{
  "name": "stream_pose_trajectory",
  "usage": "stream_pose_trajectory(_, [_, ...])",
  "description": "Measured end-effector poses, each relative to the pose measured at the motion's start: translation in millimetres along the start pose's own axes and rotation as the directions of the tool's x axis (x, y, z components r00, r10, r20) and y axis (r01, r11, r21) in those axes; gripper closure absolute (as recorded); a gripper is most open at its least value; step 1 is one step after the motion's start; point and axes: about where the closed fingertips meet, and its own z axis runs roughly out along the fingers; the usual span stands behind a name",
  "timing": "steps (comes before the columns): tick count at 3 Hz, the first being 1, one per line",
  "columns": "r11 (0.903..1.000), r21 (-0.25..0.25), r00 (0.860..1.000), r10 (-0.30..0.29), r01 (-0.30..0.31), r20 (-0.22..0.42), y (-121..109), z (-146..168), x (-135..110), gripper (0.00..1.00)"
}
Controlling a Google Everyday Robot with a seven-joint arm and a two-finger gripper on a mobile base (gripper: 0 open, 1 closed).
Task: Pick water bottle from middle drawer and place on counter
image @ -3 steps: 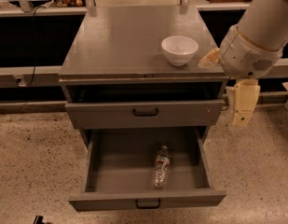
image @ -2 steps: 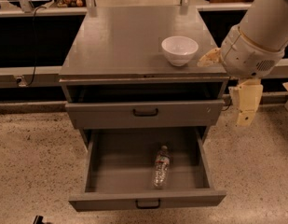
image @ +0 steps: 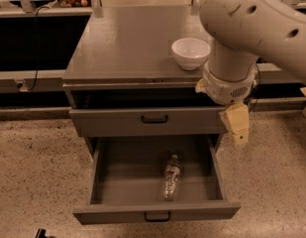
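Observation:
The water bottle (image: pixel 171 177), clear with a white-and-red label, lies on its side with its cap pointing away, right of centre in the open middle drawer (image: pixel 127 175). The drawer is pulled fully out, with its black handle at the front. My gripper (image: pixel 237 128) hangs off the big white arm, pointing down beside the cabinet's right front corner. It is above and to the right of the bottle and holds nothing. The grey counter (image: pixel 123 43) tops the cabinet.
A white bowl (image: pixel 190 52) stands on the counter's right front part, just left of my arm. A partly open grey drawer with a like handle sits above the open drawer. Speckled floor surrounds the cabinet, and dark shelving runs behind it.
My arm has swung left and closer to the camera, and now covers the counter's right edge. The gripper has moved left and slightly down. The bottle, bowl and drawer have not moved.

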Motion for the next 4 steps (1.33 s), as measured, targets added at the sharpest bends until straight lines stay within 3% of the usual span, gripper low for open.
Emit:
stream_pose_trajectory(1, [0.9998, 0.019, 0.998, -0.008, 0.009, -0.069, -4, 1, 18, 0.00])
stream_pose_trajectory(2, [0.9998, 0.019, 0.998, -0.007, 0.008, -0.068, -4, 1, 18, 0.00])
stream_pose_trajectory(3, [0.9982, 0.039, 0.999, -0.045, 0.046, -0.028, -10, 28, 14, 0.00])
stream_pose_trajectory(4, [0.9774, 0.054, 0.976, -0.208, 0.204, 0.065, 5, 103, -10, 0.00])
